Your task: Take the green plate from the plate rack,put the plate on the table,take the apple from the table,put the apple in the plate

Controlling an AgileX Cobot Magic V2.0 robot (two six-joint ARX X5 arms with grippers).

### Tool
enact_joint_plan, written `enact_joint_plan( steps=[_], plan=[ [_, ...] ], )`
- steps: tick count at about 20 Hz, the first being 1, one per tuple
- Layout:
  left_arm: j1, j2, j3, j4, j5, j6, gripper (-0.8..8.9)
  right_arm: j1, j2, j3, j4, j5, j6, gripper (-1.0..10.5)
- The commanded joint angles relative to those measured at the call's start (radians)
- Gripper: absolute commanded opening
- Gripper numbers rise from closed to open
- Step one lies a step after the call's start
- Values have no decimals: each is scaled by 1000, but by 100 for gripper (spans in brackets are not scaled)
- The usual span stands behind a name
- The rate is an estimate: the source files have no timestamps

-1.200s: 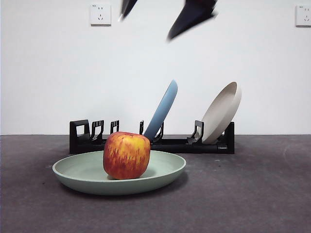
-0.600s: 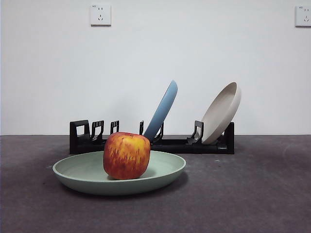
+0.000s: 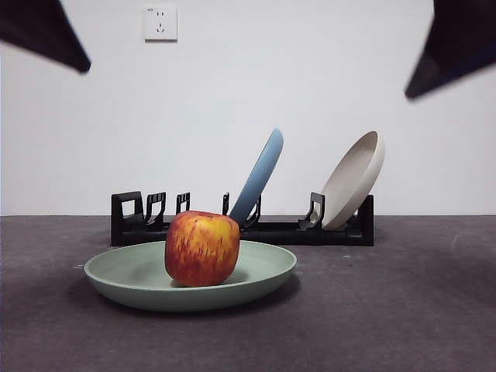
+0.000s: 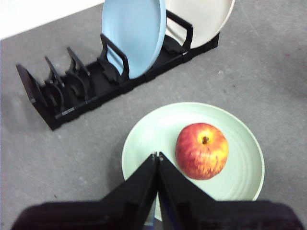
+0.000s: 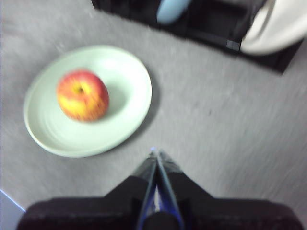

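Both pincers closed, raised clear, left pincer (image 4: 157, 155), right pincer (image 5: 154, 153)

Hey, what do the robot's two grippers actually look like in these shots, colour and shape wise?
Both are matte black. The left gripper has two flat jaws tapering from a broad black base to a thin point. The right gripper has the same wedge shape, with a bluish tint along the inner edges. No cables or markings show.

The apple (image 3: 201, 248) sits in the green plate (image 3: 256, 280), near its centre. The plate lies on the counter (image 3: 403, 310), near side. Behind it stands the plate rack (image 3: 287, 231), holding two tilted plates (image 3: 258, 175) toward its right end.
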Motion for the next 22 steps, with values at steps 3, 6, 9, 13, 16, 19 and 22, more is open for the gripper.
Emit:
enact_joint_plan(
  steps=[3,6,9,13,16,19,22],
  plan=[
    [2,-12,-66,90,2,-38,-6,0,-14,-84,66,66,21,-5],
    [3,-8,-66,83,-4,-37,-3,0,-19,-84,65,71,21,1],
    [3,-7,-66,83,-5,-37,-3,0,-21,-84,65,71,21,1],
    [3,-7,-66,83,-5,-37,-3,0,-21,-84,65,71,21,1],
    [10,-50,-66,63,-6,-35,-3,0,-21,-84,65,71,21,1],
    [81,-142,-68,64,6,-12,-3,0,-21,-84,65,72,21,1],
    [256,-264,-121,111,72,2,-3,0,-21,-84,65,72,21,1]
  ],
)
